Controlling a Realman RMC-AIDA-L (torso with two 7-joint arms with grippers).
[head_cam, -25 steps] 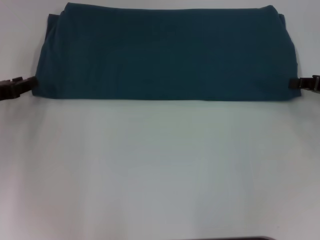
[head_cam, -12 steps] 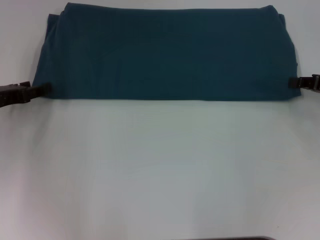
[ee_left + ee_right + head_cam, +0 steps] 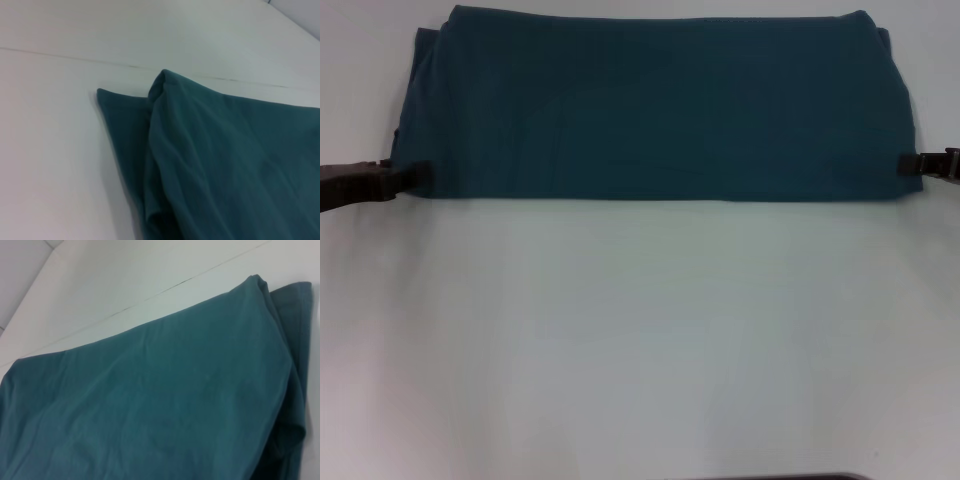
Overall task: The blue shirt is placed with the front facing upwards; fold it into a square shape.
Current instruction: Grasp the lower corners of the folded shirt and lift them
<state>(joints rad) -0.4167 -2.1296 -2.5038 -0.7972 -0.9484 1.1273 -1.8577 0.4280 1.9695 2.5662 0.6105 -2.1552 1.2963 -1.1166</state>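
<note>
A: Where was the blue shirt (image 3: 655, 105)?

B: Across the upper part of the head view, on the white table (image 3: 640, 340). It was already folded into a wide band, plain side up; no lettering showed.

A: Grippers?

B: The left gripper (image 3: 408, 178) was at the band's lower left corner, tips on the cloth edge. The right gripper (image 3: 912, 165) was at the lower right corner, touching the hem. How wide either stood open, and whether either had cloth pinched, I could not tell; the tips were small and dark against the fabric.

A: Which step?

B: My reading: taking hold of the two end corners for the next fold. The band was far wider than deep, so a square still called for folding the ends inward.

A: Anything hidden?

B: Both arms were cut off at the frame edges. Neither wrist view showed fingers, only stacked layers at each end of the shirt (image 3: 215, 165) (image 3: 150, 405). Collar and label were out of sight.
</note>
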